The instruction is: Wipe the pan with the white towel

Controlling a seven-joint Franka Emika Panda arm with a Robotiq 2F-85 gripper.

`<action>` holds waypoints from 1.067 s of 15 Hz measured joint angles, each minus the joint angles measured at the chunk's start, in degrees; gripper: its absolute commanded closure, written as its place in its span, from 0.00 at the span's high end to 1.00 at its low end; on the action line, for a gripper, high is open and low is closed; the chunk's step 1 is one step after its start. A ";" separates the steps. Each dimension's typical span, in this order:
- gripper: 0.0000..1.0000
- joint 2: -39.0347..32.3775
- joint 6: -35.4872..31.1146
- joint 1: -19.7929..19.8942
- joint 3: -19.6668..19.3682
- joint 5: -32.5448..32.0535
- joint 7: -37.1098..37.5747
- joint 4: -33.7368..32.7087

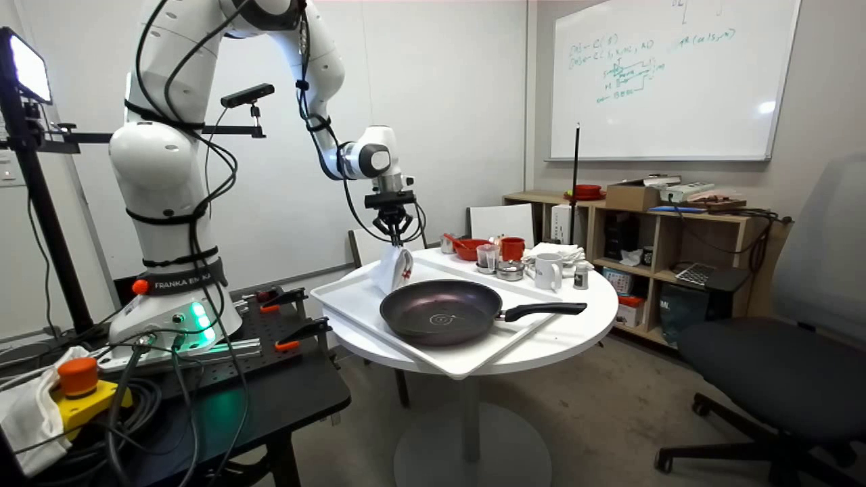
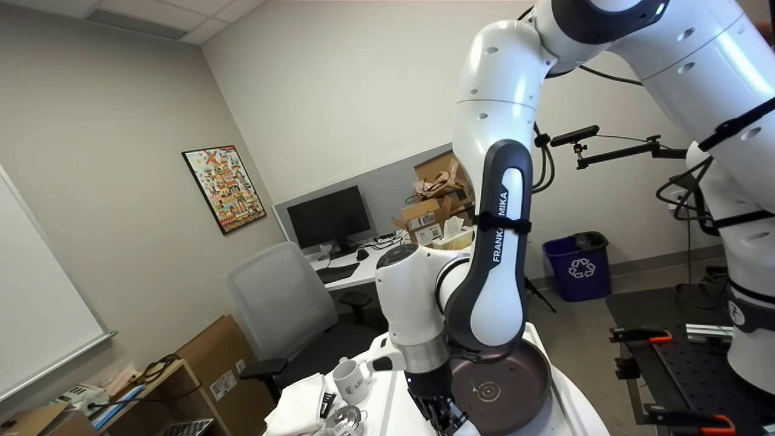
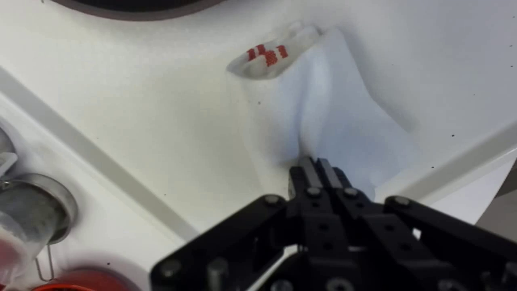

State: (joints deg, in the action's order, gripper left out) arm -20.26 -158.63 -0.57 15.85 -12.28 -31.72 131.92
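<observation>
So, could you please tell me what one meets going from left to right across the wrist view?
Metal container at the lower left → pan, only its edge showing at the top → white towel, held in the fingers.

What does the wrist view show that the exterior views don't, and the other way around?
Only the wrist view: a close-up of the gripper, fingertips side by side, shut on the white towel.

Only the exterior views: the round mark inside the frying pan, the office chair and the whiteboard. In an exterior view, the pan's long black handle shows too.

Both: the gripper, the towel, the white tray and the pan, though the wrist view catches just the pan's edge.
</observation>
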 measured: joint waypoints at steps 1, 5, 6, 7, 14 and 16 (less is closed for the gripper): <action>0.01 1.17 -0.23 0.71 -0.07 0.73 0.00 0.76; 0.01 4.91 -1.95 3.93 -0.21 5.00 -0.64 3.94; 0.01 5.77 -2.76 4.67 -0.16 6.52 -1.35 4.90; 0.01 6.64 -3.65 5.33 -0.09 8.09 -2.18 5.87; 0.01 13.43 -9.22 9.11 2.68 23.25 -11.42 12.96; 0.01 15.92 -10.19 10.38 4.60 29.55 -15.57 14.84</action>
State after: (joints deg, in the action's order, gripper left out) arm -4.34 -168.83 9.81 20.44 17.27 -47.29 146.76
